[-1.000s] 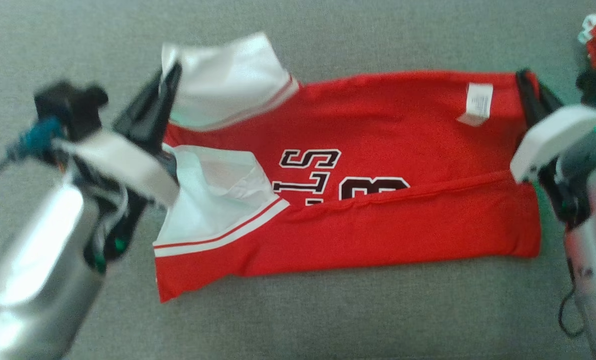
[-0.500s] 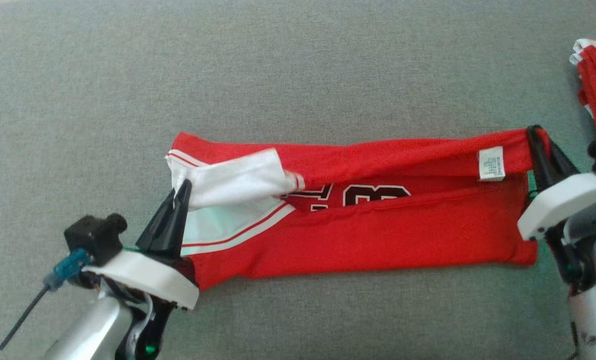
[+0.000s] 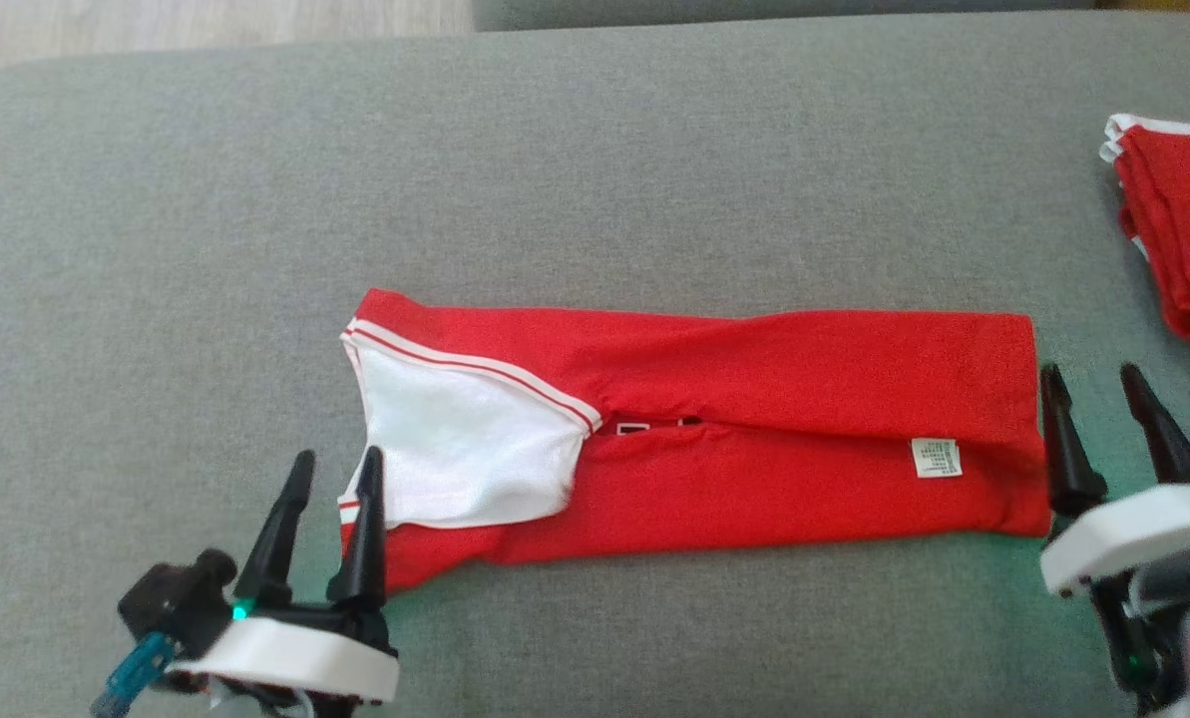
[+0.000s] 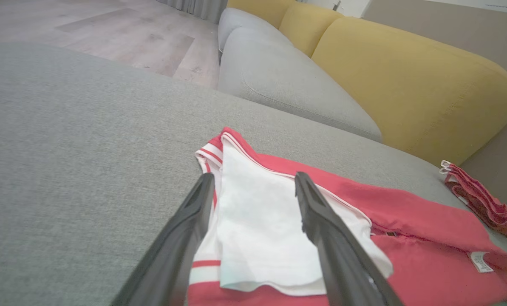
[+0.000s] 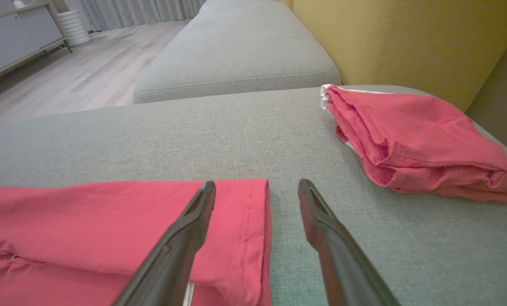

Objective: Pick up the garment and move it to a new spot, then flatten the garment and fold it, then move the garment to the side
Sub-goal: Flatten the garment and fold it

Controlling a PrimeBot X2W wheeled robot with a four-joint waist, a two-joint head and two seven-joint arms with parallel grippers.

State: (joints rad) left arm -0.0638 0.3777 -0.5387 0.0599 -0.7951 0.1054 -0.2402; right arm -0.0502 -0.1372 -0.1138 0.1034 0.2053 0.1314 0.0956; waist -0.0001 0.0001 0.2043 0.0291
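Observation:
The garment (image 3: 754,419) is a red jersey with a white sleeve, folded into a long flat strip across the grey cushion (image 3: 595,179); its far and near long edges meet along the middle. My left gripper (image 3: 335,464) stands open at the strip's near left corner, by the white sleeve (image 4: 257,229). Just past the hem at the strip's right end (image 5: 253,221) my right gripper (image 3: 1093,384) is open too. Neither holds cloth. In the left wrist view the left gripper (image 4: 253,180) hangs over the sleeve, and in the right wrist view the right gripper (image 5: 257,185) straddles the hem.
A second folded red garment (image 3: 1178,224) lies at the cushion's far right (image 5: 414,140). Behind the cushion are a grey seat (image 4: 287,85) and yellow sofa backs (image 4: 410,80). Wooden floor (image 3: 205,25) shows beyond the far left edge.
Both grippers brought the garment's far edge over toward me, laid it down and let go; they now stand open. The head camera has also shifted.

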